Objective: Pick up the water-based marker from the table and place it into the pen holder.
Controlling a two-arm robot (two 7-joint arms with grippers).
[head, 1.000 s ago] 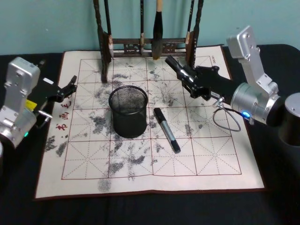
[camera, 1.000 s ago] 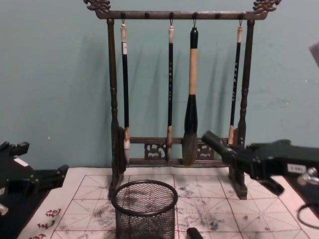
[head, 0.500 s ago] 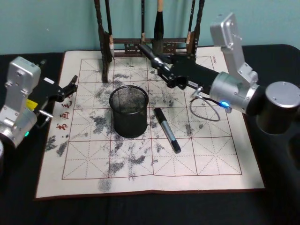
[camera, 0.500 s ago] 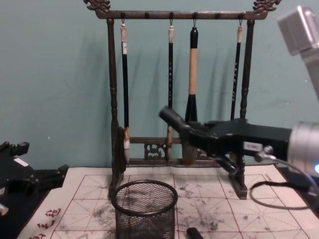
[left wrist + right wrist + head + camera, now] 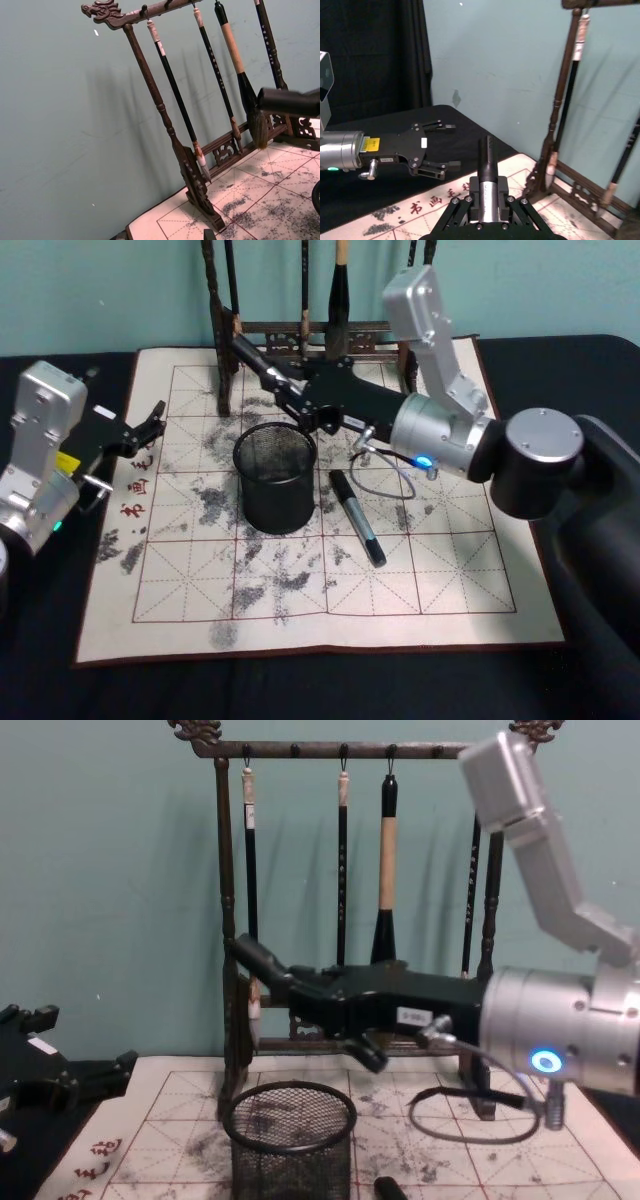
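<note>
My right gripper (image 5: pixel 312 400) is shut on a black water-based marker (image 5: pixel 262 368) with a grey band. It holds the marker at a slant, left end up, just above and behind the pen holder (image 5: pixel 274 478), tip pointing left. The right wrist view shows this marker (image 5: pixel 488 165) clamped between the fingers (image 5: pixel 457 212). In the chest view the marker (image 5: pixel 262 960) hangs above the black mesh pen holder (image 5: pixel 290 1145). A second black marker (image 5: pixel 357 518) lies on the mat to the right of the holder. My left gripper (image 5: pixel 148 428) rests open at the mat's left edge.
A dark wooden brush rack (image 5: pixel 228 920) with several hanging brushes stands at the back of the ink-stained grid mat (image 5: pixel 440 580), close behind my right gripper. A loose cable (image 5: pixel 385 475) loops under the right wrist. The front edge of the mat holds no objects.
My right arm has swung left with the marker, from the mat's back right to above the pen holder. The left arm and the marker on the mat have not moved.
</note>
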